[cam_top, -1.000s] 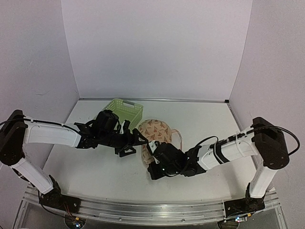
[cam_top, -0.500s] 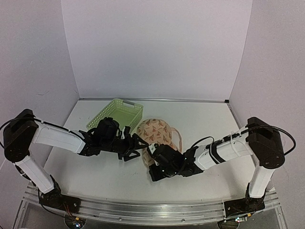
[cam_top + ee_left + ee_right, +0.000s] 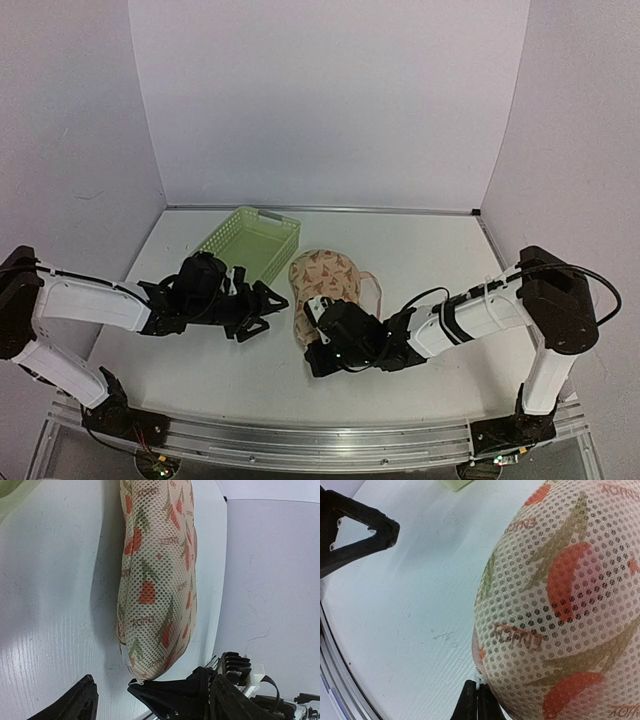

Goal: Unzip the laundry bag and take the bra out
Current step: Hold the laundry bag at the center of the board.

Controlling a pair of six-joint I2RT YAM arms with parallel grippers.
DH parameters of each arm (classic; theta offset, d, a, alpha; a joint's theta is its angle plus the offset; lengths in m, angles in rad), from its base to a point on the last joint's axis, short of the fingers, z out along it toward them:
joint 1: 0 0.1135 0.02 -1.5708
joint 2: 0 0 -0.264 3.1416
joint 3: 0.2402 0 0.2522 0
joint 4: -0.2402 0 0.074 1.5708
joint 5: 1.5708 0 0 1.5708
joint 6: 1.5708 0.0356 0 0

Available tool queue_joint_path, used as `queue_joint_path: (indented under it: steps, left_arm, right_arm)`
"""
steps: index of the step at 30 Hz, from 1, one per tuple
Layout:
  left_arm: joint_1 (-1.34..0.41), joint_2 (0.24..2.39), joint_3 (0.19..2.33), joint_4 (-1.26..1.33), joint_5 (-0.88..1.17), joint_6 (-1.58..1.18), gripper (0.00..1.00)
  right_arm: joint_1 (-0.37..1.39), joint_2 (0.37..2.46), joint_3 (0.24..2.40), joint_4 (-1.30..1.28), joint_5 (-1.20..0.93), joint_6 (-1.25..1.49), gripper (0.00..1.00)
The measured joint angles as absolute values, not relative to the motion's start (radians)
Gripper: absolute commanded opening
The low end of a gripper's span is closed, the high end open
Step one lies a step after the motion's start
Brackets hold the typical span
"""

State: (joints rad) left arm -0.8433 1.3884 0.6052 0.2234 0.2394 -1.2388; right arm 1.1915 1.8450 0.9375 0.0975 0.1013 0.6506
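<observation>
Top external view, laundry bag (image 3: 325,275) lying on white table (image 3: 420,250) beside green basket (image 3: 255,240), left gripper (image 3: 264,310) spread wide just left of it, right gripper (image 3: 477,696) pinched shut on its near edge tab.

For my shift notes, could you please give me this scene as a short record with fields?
bag: on table, right of basket
bra: not visible
left claw: open, empty, left of bag, apart from it
right claw: shut on bag's near edge
</observation>
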Motion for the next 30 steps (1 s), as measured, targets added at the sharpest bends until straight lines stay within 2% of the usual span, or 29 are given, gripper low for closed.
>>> queue_joint_path:
  steps: [6,13,22,30]
  left_arm:
    - [-0.843,1.45,0.609,0.22,0.247,-1.238,0.73]
    - [-0.843,1.527,0.653,0.232,0.285,-1.231,0.62]
    - [-0.843,1.617,0.696,0.301,0.364,-1.232,0.54]
    - [-0.843,1.675,0.702,0.349,0.418,-1.241,0.26]
  right_arm:
    - [1.191,1.83,0.919,0.121,0.09,0.65,0.0]
    - [1.19,1.805,0.911,0.159,0.065,0.647,0.0]
    - [1.19,1.805,0.912,0.166,0.044,0.638,0.0]
    - [1.19,1.805,0.911,0.173,0.036,0.635,0.0]
